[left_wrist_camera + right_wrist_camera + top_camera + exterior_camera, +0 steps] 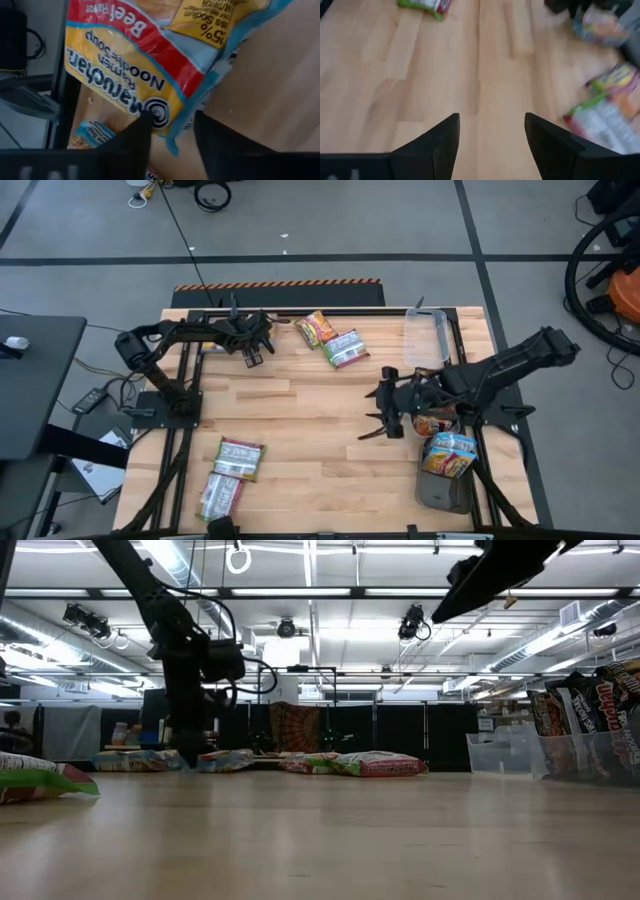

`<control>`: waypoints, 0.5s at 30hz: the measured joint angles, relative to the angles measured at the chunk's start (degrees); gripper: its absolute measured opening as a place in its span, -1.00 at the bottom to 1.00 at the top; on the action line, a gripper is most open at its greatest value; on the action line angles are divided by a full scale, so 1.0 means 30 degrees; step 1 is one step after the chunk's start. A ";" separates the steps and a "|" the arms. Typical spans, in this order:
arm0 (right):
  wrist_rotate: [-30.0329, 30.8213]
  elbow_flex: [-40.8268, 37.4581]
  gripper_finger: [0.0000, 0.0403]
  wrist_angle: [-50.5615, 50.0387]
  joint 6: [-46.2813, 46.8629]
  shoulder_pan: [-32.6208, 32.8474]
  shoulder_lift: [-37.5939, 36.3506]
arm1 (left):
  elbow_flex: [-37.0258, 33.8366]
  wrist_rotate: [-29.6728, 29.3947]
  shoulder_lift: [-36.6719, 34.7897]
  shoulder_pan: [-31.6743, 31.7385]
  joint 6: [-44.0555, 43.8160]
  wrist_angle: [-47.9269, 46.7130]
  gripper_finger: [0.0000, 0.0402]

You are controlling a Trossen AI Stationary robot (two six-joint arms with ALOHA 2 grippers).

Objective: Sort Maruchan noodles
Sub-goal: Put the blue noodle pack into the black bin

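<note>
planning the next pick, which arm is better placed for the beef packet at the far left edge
Left. Its hand is already at the beef packet, fingers straddling its edge. The right hand is open and empty, over bare wood across the table.

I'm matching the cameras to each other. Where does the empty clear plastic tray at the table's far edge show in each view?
High view: empty clear tray, far edge, beyond the right arm.
Low view: tray, right of middle.
Left wrist view: not in it.
Right wrist view: not in it.
Shared landmark: green-and-red noodle packet, left of the tray.
</note>
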 joint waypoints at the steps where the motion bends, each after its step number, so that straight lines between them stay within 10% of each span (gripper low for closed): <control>1: 0.0008 -0.0327 0.14 0.0937 -0.0870 -0.0287 -0.0001 | 0.0007 -0.0021 -0.0006 0.0001 -0.0040 0.0047 -0.41; 5: 0.0265 -0.2027 0.14 0.5519 -0.4514 -0.1322 -0.0001 | 0.0029 0.0035 -0.0046 0.0010 -0.0562 0.0251 -0.91; 15: 0.1093 -0.3064 0.16 1.0575 -0.8299 -0.2511 0.0790 | 0.2446 0.1901 -0.1228 -0.3213 -0.3497 -0.5025 -0.98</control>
